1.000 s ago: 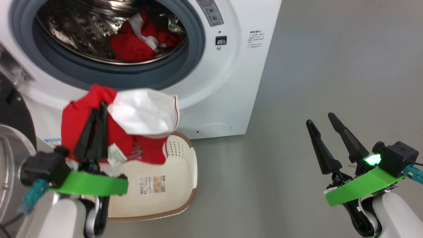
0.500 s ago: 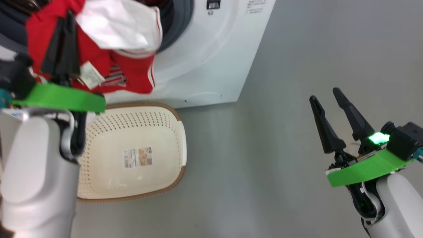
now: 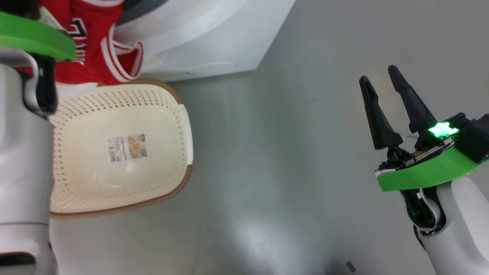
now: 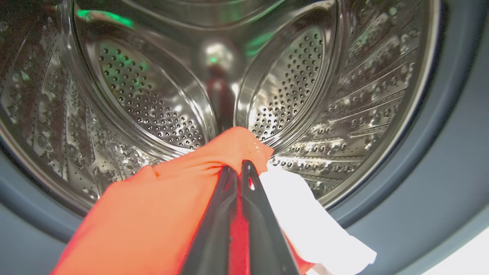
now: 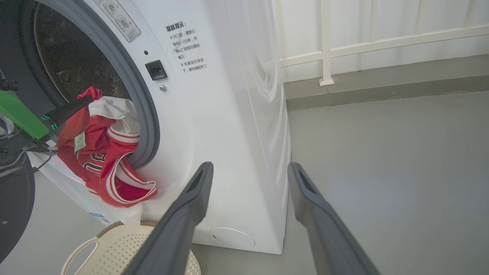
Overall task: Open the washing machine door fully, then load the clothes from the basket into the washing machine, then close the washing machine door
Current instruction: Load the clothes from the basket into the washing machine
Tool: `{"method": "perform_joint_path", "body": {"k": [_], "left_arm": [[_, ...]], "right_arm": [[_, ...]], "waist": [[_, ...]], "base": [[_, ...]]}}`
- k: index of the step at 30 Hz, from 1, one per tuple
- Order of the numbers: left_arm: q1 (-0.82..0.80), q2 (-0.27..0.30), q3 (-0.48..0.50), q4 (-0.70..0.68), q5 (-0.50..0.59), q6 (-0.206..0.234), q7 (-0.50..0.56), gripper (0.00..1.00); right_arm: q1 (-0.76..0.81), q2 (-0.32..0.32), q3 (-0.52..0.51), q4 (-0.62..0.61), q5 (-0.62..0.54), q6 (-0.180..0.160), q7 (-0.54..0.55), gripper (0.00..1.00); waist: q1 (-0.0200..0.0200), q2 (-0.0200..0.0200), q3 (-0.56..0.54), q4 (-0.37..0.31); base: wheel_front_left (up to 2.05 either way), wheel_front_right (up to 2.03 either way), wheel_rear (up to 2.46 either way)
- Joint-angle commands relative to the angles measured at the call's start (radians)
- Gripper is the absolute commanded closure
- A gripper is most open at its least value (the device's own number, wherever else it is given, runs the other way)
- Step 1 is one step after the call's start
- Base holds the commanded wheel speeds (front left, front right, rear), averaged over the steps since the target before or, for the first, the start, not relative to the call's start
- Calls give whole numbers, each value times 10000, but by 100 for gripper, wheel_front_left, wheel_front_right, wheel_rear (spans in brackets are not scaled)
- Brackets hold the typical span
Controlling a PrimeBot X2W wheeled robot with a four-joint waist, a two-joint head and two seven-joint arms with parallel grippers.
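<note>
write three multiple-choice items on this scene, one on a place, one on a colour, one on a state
1. Where are the clothes? A on a shelf; B hanging at the washing machine mouth, gripped by the left tool; C folded on top of the machine.
2. What colour is the basket rim? A blue; B black; C brown.
3. How is the right tool? A open, empty; B shut on cloth; C shut on a handle.
Key: 1 B, red fabric hangs at the grey ring, pinched between shut fingers. 2 C, a brown band edges the cream wall. 3 A, its fingers stand apart over the floor.
</note>
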Motion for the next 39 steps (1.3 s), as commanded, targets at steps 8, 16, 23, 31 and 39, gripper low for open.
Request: {"method": "perform_joint_path", "body": {"k": [8,16,23,31,39], "left_arm": [[-1371,665,234,749,397,-117,-175,100],[-2684,1029,486,1013,677,23,-179,100],[-2639,815,902,-199,1197,310,-180,100],[-2405,555,992,1175,1308,538,-181,0],[-2052,449,1096,1133,1336,299,-181,0]], "right_arm": [[76,66,149,-260,113,16,-48,0],[-14,245,173,-348,92,16,-48,0],[-66,376,179,-299,58,16,-48,0],[-47,309,220,-204,60,16,-48,0],[-130,185,261,-219,80,16,-48,0]], "waist": [[0,0,1169,-706],[0,0,1717,-1080],[0,0,1788,-1169],[0,0,1607,-1036],[0,0,1481,-733]], "base": [[0,0,0],[0,0,0],[0,0,0],[0,0,0],[0,0,0]]}}
